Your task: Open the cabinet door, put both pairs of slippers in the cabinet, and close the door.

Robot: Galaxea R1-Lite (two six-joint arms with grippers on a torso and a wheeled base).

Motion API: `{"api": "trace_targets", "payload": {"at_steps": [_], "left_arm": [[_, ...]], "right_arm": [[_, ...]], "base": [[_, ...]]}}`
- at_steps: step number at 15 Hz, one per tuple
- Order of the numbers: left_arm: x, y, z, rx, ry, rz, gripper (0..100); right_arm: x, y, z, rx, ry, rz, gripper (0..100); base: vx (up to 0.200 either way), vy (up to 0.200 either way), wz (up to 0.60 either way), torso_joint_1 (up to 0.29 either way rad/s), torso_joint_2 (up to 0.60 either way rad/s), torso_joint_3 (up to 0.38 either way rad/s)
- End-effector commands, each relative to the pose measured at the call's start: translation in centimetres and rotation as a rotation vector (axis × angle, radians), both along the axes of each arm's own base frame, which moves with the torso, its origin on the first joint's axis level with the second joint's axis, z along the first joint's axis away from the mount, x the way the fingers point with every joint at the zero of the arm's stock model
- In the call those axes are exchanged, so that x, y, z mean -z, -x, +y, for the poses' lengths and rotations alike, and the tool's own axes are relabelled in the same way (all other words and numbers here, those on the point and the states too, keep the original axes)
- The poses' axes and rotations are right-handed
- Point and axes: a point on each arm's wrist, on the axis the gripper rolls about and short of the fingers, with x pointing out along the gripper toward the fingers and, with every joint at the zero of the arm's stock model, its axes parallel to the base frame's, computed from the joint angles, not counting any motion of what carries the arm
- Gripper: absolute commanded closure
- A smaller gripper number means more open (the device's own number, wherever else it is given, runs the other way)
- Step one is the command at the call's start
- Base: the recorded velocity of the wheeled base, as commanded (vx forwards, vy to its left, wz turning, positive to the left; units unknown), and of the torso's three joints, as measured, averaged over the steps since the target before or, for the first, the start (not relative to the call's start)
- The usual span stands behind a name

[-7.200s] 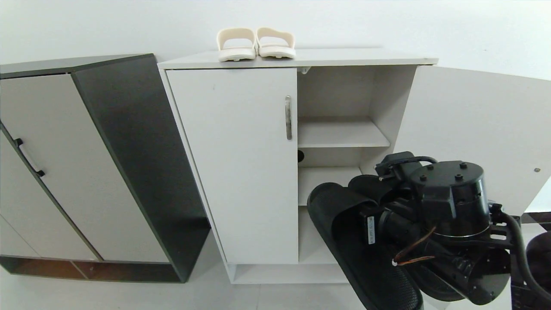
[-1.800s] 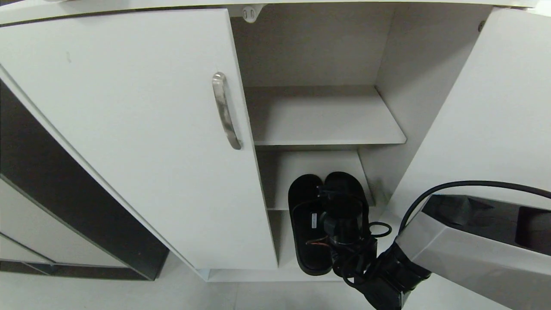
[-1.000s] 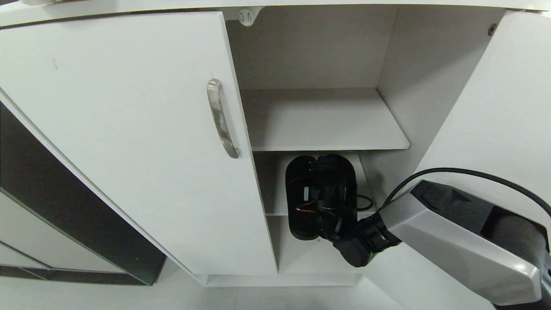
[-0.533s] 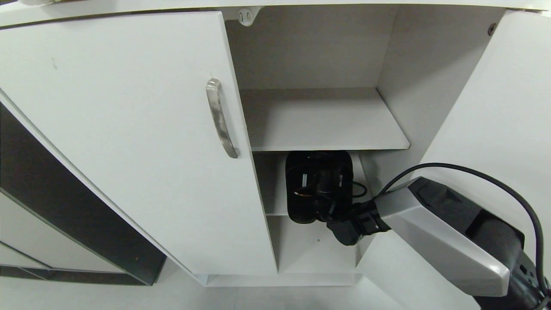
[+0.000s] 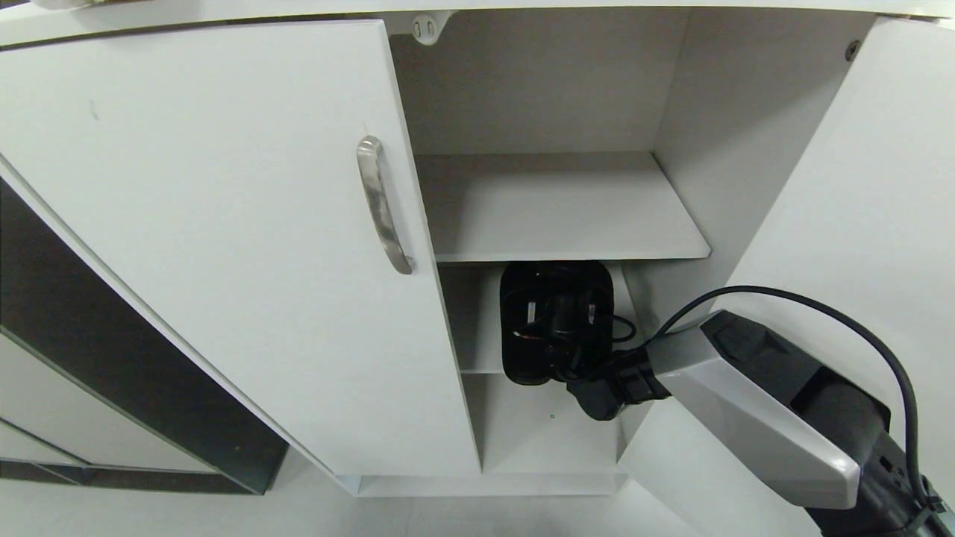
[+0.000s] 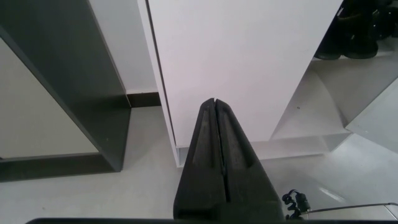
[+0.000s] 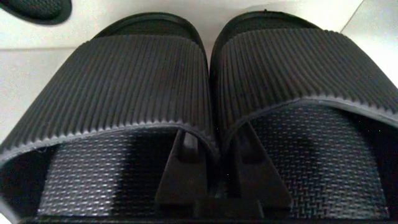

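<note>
Right gripper (image 7: pixel 216 142) is clamped on the black slippers (image 5: pixel 522 328). One finger (image 7: pixel 184 163) sits inside each shoe, and together they pinch the two inner side walls where the pair meets. The ribbed straps arch over just ahead of the fingertips.

In the head view the pair sits side by side on the middle shelf (image 5: pixel 481 350) of the white cabinet (image 5: pixel 537 82). Toes point to 12 o'clock, deep under the upper shelf (image 5: pixel 559 209), and the heels poke a little past the shelf's front edge at 6 o'clock. The right arm comes in from about 4 o'clock.

Around that:
- The bottom compartment (image 5: pixel 545 440) is straight below at 6.
- The closed left door (image 5: pixel 224 224) with its metal handle (image 5: pixel 382 205) is at 9 to 10 o'clock from the slippers.
- The open right door (image 5: pixel 858 186) is swung out at 2 to 3 o'clock.
- A dark cabinet (image 5: pixel 112 350) stands beside the white one, further out at 9.

Left gripper (image 6: pixel 214 106) has its fingers pressed together with nothing between them. It hangs low over the pale floor (image 6: pixel 137 186), pointed at the bottom of the closed door, with the slippers well off at roughly 1 o'clock in the left wrist view.
</note>
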Motion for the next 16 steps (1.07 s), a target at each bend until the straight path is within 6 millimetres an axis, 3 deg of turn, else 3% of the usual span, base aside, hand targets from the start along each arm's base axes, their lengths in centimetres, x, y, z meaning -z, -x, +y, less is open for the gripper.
{"api": "trace_targets", "payload": {"at_steps": [1,4,5,10,13,16], "left_arm": [[0.0,0.0,0.0,0.000,0.000,0.002,100],[0.0,0.0,0.0,-0.001,0.000,0.002,100],[0.0,0.0,0.0,0.000,0.000,0.002,100],[0.0,0.0,0.0,0.000,0.000,0.002,100],[0.0,0.0,0.0,0.000,-0.001,0.002,100],[0.0,0.0,0.0,0.000,-0.003,0.002,100]], "right_arm": [[0.4,-0.2,-0.1,0.004,0.003,0.003,100],[0.5,-0.2,-0.1,0.005,0.004,0.006,100],[0.5,-0.3,-0.2,0.007,0.008,0.010,0],[1.1,0.7,-0.4,0.001,0.035,0.046,0],[0.1,3.6,-0.7,-0.026,0.033,0.037,0],[-1.5,8.0,-1.2,-0.078,0.045,0.021,0]], "base": [[0.000,0.000,0.00,0.000,0.00,0.000],[0.000,0.000,0.00,0.000,0.00,0.000],[0.000,0.000,0.00,0.000,0.00,0.000],[0.000,0.000,0.00,0.000,0.00,0.000],[0.000,0.000,0.00,0.000,0.00,0.000],[0.000,0.000,0.00,0.000,0.00,0.000]]}}
